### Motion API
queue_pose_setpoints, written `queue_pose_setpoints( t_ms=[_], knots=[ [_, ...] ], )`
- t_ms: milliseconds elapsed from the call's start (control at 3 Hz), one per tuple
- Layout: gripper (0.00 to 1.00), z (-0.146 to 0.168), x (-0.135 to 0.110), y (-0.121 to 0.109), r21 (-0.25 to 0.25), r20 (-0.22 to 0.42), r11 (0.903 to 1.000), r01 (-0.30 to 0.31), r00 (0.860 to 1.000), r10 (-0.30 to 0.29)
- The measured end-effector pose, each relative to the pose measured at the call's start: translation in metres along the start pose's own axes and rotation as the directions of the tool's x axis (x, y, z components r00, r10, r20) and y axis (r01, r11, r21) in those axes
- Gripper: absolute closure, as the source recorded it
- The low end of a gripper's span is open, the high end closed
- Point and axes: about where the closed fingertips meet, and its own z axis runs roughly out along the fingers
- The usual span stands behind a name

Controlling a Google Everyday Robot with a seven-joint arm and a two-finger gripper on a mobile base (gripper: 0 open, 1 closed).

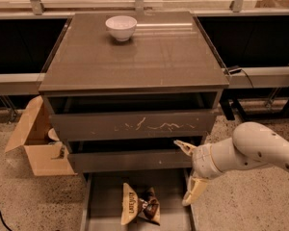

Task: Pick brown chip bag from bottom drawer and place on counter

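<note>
Nothing held: my gripper, jaws apart, is hovering beside the bottom drawer, needing descent onto the brown chip bag.

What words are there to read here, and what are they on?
"LATE JULY": on the brown chip bag lying in the bottom drawer.
No writing shows on the white bowl, the cardboard box, or the gripper, open just right of the bag.

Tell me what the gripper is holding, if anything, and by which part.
Nothing. The gripper is open at the drawers' right side; the brown chip bag lies apart from it in the bottom drawer.
</note>
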Motion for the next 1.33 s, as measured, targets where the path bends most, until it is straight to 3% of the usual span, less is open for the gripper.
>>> queue_pose_setpoints(
  t_ms=[667,1333],
  knots=[
    [0.00,0.062,0.039,-0.006,-0.045,0.078,0.9981,0.042,0.996,-0.038],
    [0.00,0.132,0.081,-0.006,-0.086,0.186,0.9937,0.072,0.981,-0.055]
  ],
)
